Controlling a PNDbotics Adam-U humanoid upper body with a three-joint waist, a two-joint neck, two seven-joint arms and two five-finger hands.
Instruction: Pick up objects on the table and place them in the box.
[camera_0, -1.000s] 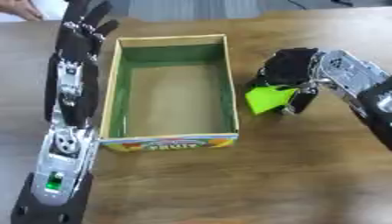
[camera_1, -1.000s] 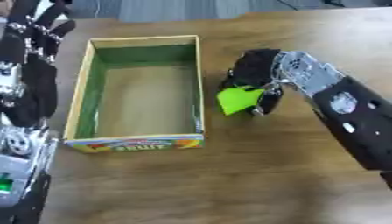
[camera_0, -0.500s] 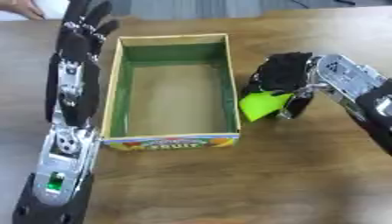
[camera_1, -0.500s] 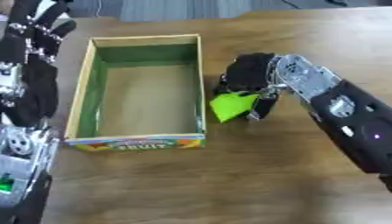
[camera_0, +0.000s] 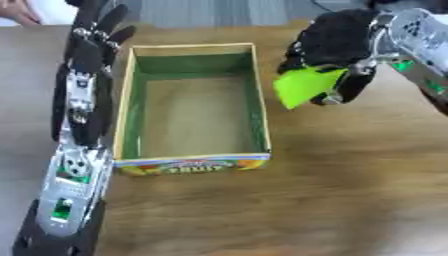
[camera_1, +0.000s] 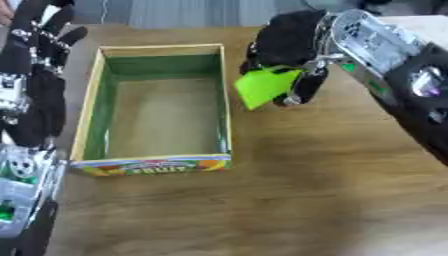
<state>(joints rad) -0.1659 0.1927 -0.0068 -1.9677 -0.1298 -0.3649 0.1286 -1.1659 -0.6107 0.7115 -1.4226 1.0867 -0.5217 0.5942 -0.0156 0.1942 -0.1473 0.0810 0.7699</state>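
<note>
Tilting, seemingly corner-down: green object (camera_0: 306, 86).

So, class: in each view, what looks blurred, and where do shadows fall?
Left eye view: the right hand and green object are smeared; the box's label is unreadable. Right eye view: soft shadow on the table under that hand.

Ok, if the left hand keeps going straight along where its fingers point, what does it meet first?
Nothing on the table, it seems: the left hand lies beside the box, fingers aimed at the table's far edge; depth there is unclear.
</note>
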